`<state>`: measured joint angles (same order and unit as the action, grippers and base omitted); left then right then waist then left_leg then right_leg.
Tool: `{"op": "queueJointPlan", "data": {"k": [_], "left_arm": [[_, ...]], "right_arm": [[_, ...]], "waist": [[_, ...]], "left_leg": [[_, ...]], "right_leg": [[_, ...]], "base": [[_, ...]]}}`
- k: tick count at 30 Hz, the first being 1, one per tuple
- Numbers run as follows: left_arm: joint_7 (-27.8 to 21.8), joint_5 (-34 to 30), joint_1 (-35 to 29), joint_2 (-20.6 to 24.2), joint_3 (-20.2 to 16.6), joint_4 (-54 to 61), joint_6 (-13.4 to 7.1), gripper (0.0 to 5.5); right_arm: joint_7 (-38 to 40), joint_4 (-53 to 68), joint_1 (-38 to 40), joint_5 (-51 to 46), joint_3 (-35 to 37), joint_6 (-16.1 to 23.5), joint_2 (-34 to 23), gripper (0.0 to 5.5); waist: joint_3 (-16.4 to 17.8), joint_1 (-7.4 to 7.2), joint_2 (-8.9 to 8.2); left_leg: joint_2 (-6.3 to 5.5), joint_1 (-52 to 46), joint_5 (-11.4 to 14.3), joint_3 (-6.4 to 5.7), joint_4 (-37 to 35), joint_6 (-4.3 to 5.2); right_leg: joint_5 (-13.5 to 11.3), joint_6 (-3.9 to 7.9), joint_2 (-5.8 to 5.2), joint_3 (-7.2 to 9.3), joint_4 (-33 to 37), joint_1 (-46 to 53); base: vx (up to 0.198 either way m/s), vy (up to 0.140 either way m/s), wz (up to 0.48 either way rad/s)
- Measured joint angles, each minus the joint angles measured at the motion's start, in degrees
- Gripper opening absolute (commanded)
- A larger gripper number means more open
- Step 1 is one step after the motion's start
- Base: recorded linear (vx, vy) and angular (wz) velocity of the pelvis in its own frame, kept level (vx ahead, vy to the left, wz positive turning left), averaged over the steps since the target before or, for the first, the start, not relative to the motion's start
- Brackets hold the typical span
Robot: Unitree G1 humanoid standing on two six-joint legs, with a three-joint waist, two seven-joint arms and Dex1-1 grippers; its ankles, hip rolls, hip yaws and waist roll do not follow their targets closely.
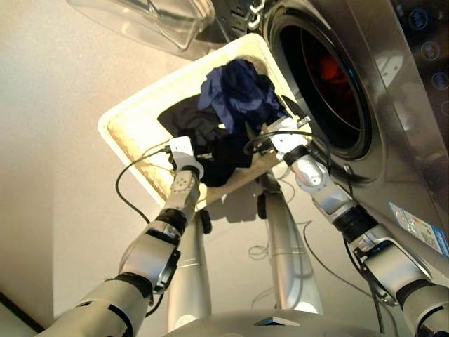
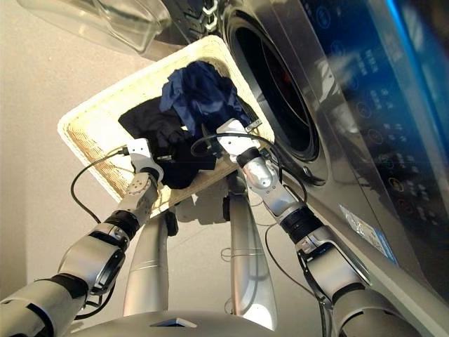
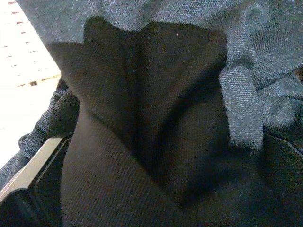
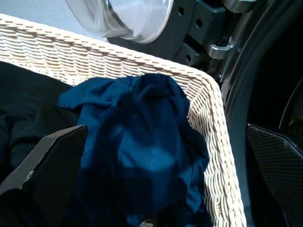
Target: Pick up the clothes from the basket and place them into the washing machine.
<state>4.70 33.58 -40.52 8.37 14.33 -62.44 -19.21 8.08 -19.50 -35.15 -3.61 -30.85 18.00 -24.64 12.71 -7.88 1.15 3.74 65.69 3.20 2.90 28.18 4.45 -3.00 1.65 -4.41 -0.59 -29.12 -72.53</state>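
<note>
Over the basket the right pincer hangs wide above the navy garment — best dropped straight, closing on its bunched middle — left pincer's state unclear.

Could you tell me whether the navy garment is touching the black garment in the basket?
Touching. In the left eye view the navy garment lies heaped partly over the black garment inside the basket, with no gap between them.

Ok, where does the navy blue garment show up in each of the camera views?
Left eye: navy garment heaped at the basket's far end, beside the drum opening.
Right eye: same heap, upper centre.
Left wrist: only dark cloth, colour unclear.
Right wrist: centre, inside the basket corner.
Shared landmark: the wicker rim.
</note>
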Motion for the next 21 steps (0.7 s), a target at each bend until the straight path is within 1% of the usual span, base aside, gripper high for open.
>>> {"op": "queueJointPlan", "data": {"k": [1, 2, 3, 7, 9, 12, 13, 15, 16, 18, 19, 20, 21], "left_arm": [[0.1, 0.1, 0.0, 0.1, -0.1, 0.2, -0.4, 2.67], [0.0, 0.2, 0.0, 0.1, -0.6, 0.4, -0.6, 0.00], [-0.1, 0.2, 0.0, 0.3, -1.1, 0.8, -0.6, 0.00], [-1.8, 2.5, -0.5, 1.1, -1.2, 2.5, -0.5, 0.00], [-2.3, 4.1, -0.5, 1.0, -1.1, 2.9, -0.5, 0.00], [-2.7, 5.8, 0.1, 0.8, -1.0, 3.8, -0.1, 0.00], [-3.0, 6.0, 0.3, 0.9, -0.8, 4.0, -0.1, 0.00], [-3.6, 7.9, 1.6, 0.8, 0.7, 5.7, 0.0, 0.00], [-4.0, 8.3, 2.1, 0.7, 1.1, 6.8, 0.0, 0.00], [-4.9, 10.4, 3.5, 0.2, 1.3, 9.7, 0.0, 0.00], [-5.3, 11.8, 4.3, -0.1, 1.8, 11.7, 0.1, 0.00], [-5.9, 13.0, 5.1, -0.1, 2.7, 14.1, 0.0, 0.00], [-6.8, 13.8, 5.4, -0.1, 3.3, 15.2, -0.3, 0.00]], "right_arm": [[0.0, 0.0, 0.4, 0.0, 0.1, 0.0, -0.1, 5.50], [0.0, 0.0, 0.3, 0.0, 0.3, 0.0, -0.2, 5.50], [0.0, 0.0, 0.4, 0.0, 0.6, 0.0, -0.2, 5.50], [0.0, -0.1, 0.8, 0.0, 1.2, 0.0, 0.1, 5.50], [0.0, -0.6, 0.7, 0.1, 1.3, 0.0, 0.2, 5.50], [0.1, -2.2, 0.0, 1.4, 0.9, 0.0, 0.2, 5.50], [0.2, -2.9, -0.3, 2.5, 0.7, -0.1, 0.2, 5.50], [0.2, -5.3, -0.6, 4.9, -0.3, -0.2, 0.2, 5.50], [0.2, -6.3, -0.6, 5.7, -0.7, -0.3, 0.2, 5.50], [0.2, -8.8, -0.8, 8.3, -2.1, -0.3, 0.2, 5.50], [0.2, -10.0, -0.8, 10.2, -3.4, -0.4, -0.2, 5.50], [0.0, -11.2, -0.8, 11.7, -4.2, -0.5, -0.7, 5.50], [0.0, -11.8, -0.9, 13.0, -5.2, -0.5, -1.1, 5.50]], "waist": [[0.0, -0.04, -0.01], [0.0, -0.04, -0.02], [0.1, -0.07, -0.08], [0.7, -0.69, -0.74], [0.7, -0.65, -0.76], [0.7, -0.57, -0.75], [0.7, -0.42, -0.74], [0.8, 0.18, -0.75], [0.8, 0.09, -0.74], [1.0, 0.79, -0.70], [1.0, 1.06, -0.73], [1.1, 1.88, -0.63], [1.1, 2.16, -0.61]], "left_leg": [[0.04, 0.5, 0.1, -0.05, 0.5, 0.00], [0.05, 1.1, 0.4, -0.11, 1.2, 0.03], [0.04, 1.5, 0.5, -0.12, 1.6, -0.10], [-0.08, 1.9, 0.7, -0.53, 2.1, 0.10], [-0.11, 1.7, 0.5, -0.63, 2.0, -0.18], [-0.14, 0.7, 0.3, -0.58, 1.3, -0.07], [-0.18, 0.1, 0.3, -0.57, 0.9, -0.10], [-0.45, -2.2, -0.2, -0.48, -0.9, -0.07], [-0.56, -3.1, -0.6, -0.47, -1.9, -0.03], [-0.85, -6.0, -1.6, -0.70, -4.6, 0.02], [-1.31, -7.4, -2.3, -0.78, -6.2, 0.10], [-1.56, -8.9, -2.9, -0.88, -7.7, 0.15], [-1.79, -10.2, -3.4, -1.08, -8.8, 0.18]], "right_leg": [[0.0, 0.00, 0.03, 0.03, -0.1, -0.4], [0.0, 0.01, 0.02, 0.00, -0.7, -0.9], [0.1, 0.02, 0.01, -0.03, -0.8, -1.3], [0.1, 0.03, -0.17, 0.23, -1.1, -1.4], [0.1, 0.03, -0.22, 0.34, -1.0, -1.1], [0.1, 0.00, -0.27, 0.35, -0.8, -0.3], [0.1, 0.04, -0.34, 0.38, -0.7, 0.2], [0.2, 0.06, -0.63, 0.46, -0.1, 1.9], [0.1, 0.03, -0.69, 0.47, 0.4, 2.7], [0.3, 0.02, -1.20, 0.84, 1.3, 4.9], [0.1, -0.49, -1.55, 1.18, 1.6, 5.9], [0.4, -0.40, -1.84, 1.55, 2.2, 7.1], [0.3, -0.81, -2.22, 1.98, 2.1, 7.9]], "base": [[0.000, 0.000, 0.000], [0.000, 0.000, 0.000], [0.000, 0.000, 0.000], [0.000, 0.000, 0.000], [0.000, 0.000, 0.000], [0.000, 0.000, 0.000], [0.000, 0.000, 0.000], [0.000, 0.000, 0.000], [0.000, 0.000, 0.000], [0.000, 0.000, 0.000], [-0.071, 0.009, 0.148], [-0.069, -0.003, 0.155], [-0.061, -0.007, 0.127]]}}
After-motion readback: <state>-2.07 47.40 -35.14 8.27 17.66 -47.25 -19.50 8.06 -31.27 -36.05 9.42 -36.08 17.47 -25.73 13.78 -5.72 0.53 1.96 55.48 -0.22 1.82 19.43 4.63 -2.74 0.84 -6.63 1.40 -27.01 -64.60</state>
